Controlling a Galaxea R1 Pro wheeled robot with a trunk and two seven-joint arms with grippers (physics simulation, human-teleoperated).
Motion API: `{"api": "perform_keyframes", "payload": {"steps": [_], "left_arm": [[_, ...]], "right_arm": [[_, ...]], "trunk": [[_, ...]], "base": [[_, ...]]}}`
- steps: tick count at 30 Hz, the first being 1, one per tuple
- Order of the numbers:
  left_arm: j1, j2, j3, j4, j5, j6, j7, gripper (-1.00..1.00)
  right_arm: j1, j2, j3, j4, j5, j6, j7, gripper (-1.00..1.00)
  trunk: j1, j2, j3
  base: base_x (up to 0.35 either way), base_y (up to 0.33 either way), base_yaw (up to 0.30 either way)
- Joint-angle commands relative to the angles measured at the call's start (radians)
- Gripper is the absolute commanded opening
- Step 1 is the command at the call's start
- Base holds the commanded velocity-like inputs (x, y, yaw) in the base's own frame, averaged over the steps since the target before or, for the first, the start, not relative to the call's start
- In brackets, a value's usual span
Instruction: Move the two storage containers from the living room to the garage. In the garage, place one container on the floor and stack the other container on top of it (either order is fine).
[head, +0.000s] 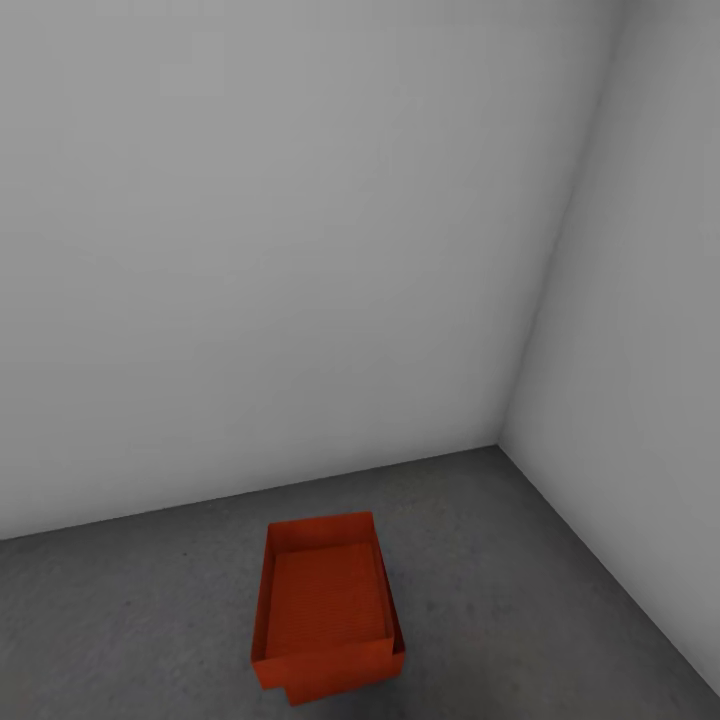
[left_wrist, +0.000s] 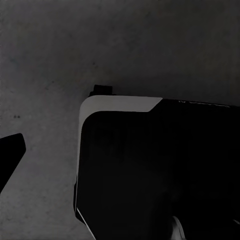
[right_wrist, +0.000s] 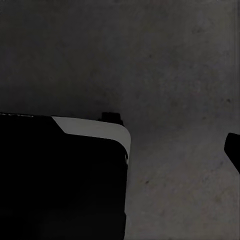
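**Head view: bins stacked in the garage corner**

Two storage containers sit nested on the concrete floor near the walls. Looks basically done; I'd back off gently without bumping them. Wrist views show floor and dark robot body, so I can't tell the jaws' state or their distance from the bins.

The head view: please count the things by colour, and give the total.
Orange-red bins: 2, the upper bin sitting slightly askew on the lower bin.
Dark grey floor: 1.
Pale grey walls: 2, the back wall and the side wall.
Total: 5.
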Motion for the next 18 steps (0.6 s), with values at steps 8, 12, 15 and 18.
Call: {"api": "perform_keyframes", "payload": {"steps": [8, 12, 15, 18], "left_arm": [[-0.001, 0.000, 0.008, 0.001, 0.001, -0.001, -0.003, 1.00], [-0.001, 0.000, 0.008, 0.001, 0.001, -0.002, -0.003, 1.00], [-0.001, 0.000, 0.008, 0.001, 0.001, -0.002, -0.003, 1.00], [-0.001, 0.000, 0.007, 0.001, 0.001, -0.001, -0.003, 1.00]], "right_arm": [[-0.001, 0.005, 0.008, 0.003, -0.010, -0.007, -0.001, 1.00], [-0.001, 0.004, 0.008, 0.003, -0.007, -0.007, -0.001, 1.00], [-0.001, 0.002, 0.008, 0.003, -0.008, -0.007, -0.001, 1.00], [-0.001, 0.001, 0.008, 0.003, -0.009, -0.007, -0.001, 1.00]], "trunk": [[0.000, -0.002, -0.002], [0.000, -0.002, -0.002], [0.000, -0.002, -0.002], [0.000, -0.002, -0.002]], "base": [[0.000, 0.000, 0.000], [0.000, 0.000, 0.000], [0.000, 0.000, 0.000], [0.000, 0.000, 0.000]]}}
